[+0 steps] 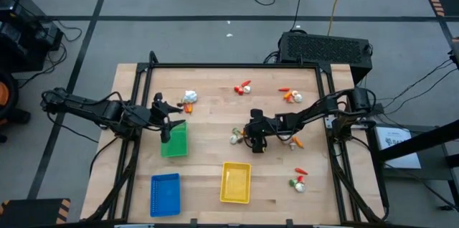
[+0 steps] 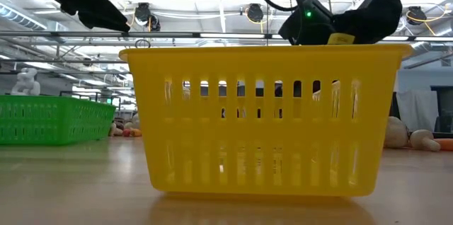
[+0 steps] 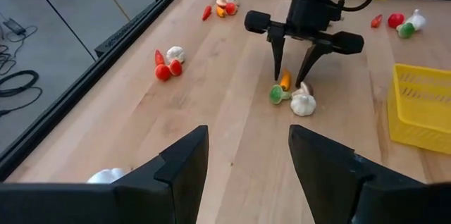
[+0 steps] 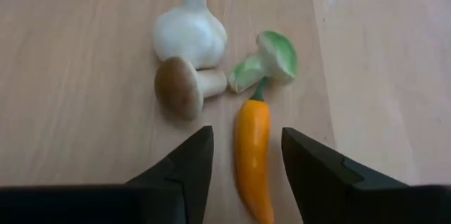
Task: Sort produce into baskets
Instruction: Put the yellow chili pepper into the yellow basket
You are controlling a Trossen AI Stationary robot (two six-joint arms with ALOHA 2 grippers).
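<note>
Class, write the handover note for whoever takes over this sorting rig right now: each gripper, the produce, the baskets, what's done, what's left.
Right gripper: at table centre, fingers straddling an orange pepper, not yet gripping.
Left gripper: open, empty, over the green basket.
Beside the pepper: white bulb, brown mushroom, green piece.
Blue basket and yellow basket look empty.
Left: nearly all produce is scattered on the table.

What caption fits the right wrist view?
Right claw open astride a small orange toy pepper, beside a white garlic bulb and brown-capped mushroom on the wooden table.
</note>
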